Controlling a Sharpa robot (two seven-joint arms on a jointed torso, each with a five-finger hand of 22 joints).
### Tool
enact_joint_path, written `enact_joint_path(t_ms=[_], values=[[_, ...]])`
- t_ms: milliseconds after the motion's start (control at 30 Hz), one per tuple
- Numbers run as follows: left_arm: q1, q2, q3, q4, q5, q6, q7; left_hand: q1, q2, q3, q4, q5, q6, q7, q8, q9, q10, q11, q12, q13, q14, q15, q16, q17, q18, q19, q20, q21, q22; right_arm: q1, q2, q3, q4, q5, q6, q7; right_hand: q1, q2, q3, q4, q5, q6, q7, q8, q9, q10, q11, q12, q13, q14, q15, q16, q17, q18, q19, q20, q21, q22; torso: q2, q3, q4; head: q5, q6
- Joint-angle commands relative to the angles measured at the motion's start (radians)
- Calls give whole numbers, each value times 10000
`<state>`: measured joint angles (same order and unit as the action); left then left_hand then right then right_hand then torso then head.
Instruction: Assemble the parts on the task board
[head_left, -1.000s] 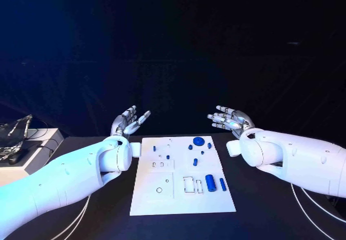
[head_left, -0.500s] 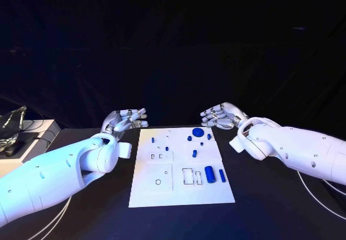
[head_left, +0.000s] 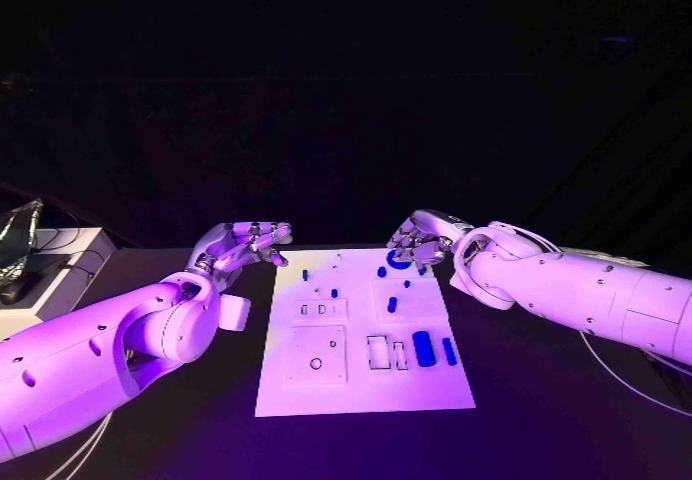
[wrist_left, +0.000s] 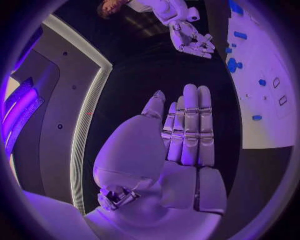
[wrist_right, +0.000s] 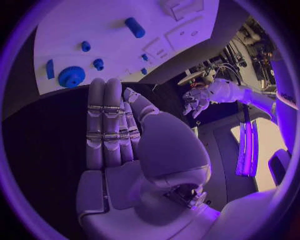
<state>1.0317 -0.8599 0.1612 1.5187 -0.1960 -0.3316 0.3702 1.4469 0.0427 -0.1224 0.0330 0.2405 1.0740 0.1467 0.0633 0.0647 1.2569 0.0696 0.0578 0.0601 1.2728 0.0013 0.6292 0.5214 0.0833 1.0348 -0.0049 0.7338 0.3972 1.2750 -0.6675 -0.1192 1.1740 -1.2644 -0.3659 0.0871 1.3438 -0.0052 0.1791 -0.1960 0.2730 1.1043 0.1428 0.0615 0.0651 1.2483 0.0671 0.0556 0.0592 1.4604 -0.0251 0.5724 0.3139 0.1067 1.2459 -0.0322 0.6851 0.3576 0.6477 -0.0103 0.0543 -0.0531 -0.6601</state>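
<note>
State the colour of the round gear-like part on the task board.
Blue; the round gear-like part shows best in the right wrist view.

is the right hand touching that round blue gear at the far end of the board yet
Apart. In the right wrist view, black table shows between the right hand and the blue gear on the task board.
</note>
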Motion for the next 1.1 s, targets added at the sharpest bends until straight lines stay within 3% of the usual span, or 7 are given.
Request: enact_joint_path(t_ms=[33,233,433,533,767,1100], values=[[2,-78,50,237,-409,287,-135,118,20,20,-87,36,47,-20,8,0,127,1,42,20,-116,-15,439,257,28,-218,-17,478,346,30,155,10,-202,-2088,146,-947,-270,-359,443,64,131,143,-45,8,12,22,-41,47,16,124,-168,3271,1718,187,763,-319,2817,2868,211,-46,159,-89,37],[1,-197,147,588,-468,287,-197,7,48,22,-287,38,-57,-28,3,-2,185,-14,83,43,-392,-38,1703,747,229,-905,24,1964,1417,75,451,17,-496,-2891,282,-1474,-448,-665,694,223,194,82,-7,5,9,-487,109,32,10,-179,-36,4087,1993,294,902,-175,3774,4268,360,-108,331,-217,49],[2,-244,215,721,-515,280,-245,-66,77,29,-368,46,-81,-31,12,1,56,16,67,37,-417,-21,2092,693,318,-1054,79,2328,1643,92,696,18,-692,-3264,521,-1679,-433,-810,785,340,153,35,-10,8,12,-757,183,31,12,-289,28,4346,1935,409,913,-81,3890,4631,448,-136,426,-290,33],[2,-264,246,755,-535,269,-258,-94,77,29,-408,48,-110,-18,15,3,28,21,67,37,-410,-20,2333,675,369,-1048,89,2519,1745,94,770,17,-746,-3384,650,-1732,-366,-914,767,469,92,-5,-26,5,13,-850,203,28,14,-352,56,4532,1808,515,984,-11,3822,4860,497,-130,456,-314,22],[3,-306,291,796,-564,248,-272,-134,86,39,-463,49,-186,-14,17,2,-30,42,73,39,-490,-3,2621,581,434,-1121,120,2780,1894,92,851,14,-879,-3614,890,-1874,-267,-984,727,606,73,-60,-36,8,14,-851,207,22,13,-401,62,4684,1600,522,1061,-4,3648,5198,557,-136,499,-366,17],[3,-277,319,792,-572,255,-294,-186,82,34,-504,53,-234,7,12,0,-73,59,70,39,-516,6,2870,404,482,-1170,154,2916,1933,91,848,9,-996,-3803,1371,-2049,-179,-1022,647,728,68,27,-59,13,21,-1005,238,27,14,-442,83,4847,1398,541,1156,19,3289,5674,658,-169,639,-457,-74]])
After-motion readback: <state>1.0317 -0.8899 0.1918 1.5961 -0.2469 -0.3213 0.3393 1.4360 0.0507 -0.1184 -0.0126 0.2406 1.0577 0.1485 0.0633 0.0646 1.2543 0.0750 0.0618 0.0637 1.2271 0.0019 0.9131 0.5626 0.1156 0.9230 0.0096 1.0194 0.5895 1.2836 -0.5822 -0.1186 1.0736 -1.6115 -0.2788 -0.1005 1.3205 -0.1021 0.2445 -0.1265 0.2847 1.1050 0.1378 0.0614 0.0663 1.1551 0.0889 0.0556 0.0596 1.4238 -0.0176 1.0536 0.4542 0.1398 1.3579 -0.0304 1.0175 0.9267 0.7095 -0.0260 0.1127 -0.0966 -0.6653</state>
